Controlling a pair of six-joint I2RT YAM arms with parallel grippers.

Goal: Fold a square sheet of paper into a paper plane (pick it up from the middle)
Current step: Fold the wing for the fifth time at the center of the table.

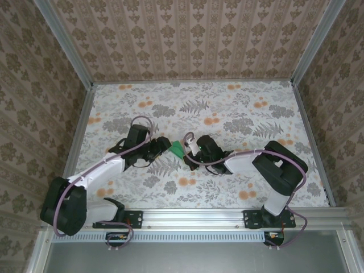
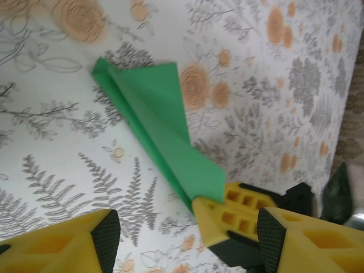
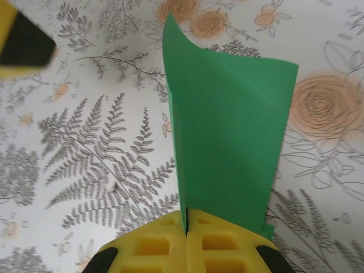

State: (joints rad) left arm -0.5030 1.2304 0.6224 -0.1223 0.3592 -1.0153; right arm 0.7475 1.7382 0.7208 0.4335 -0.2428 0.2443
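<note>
The square sheet of paper is bright green and folded into a slim pointed dart, the paper plane (image 2: 162, 119). It hangs just above the table with one wing flap standing out. My right gripper (image 3: 186, 226) is shut on its rear end, and the plane (image 3: 227, 131) rises straight out from between the closed yellow fingers (image 2: 236, 215). My left gripper (image 2: 187, 242) is open beside it, with nothing between its black pads (image 2: 107, 236). From above, the plane (image 1: 178, 149) lies between the left gripper (image 1: 165, 144) and the right gripper (image 1: 189, 149).
The table (image 1: 227, 114) wears a cloth printed with grey ferns and orange flowers. Patterned walls (image 1: 187, 40) close it in at the back and both sides. A metal rail (image 1: 193, 216) runs along the near edge by the arm bases.
</note>
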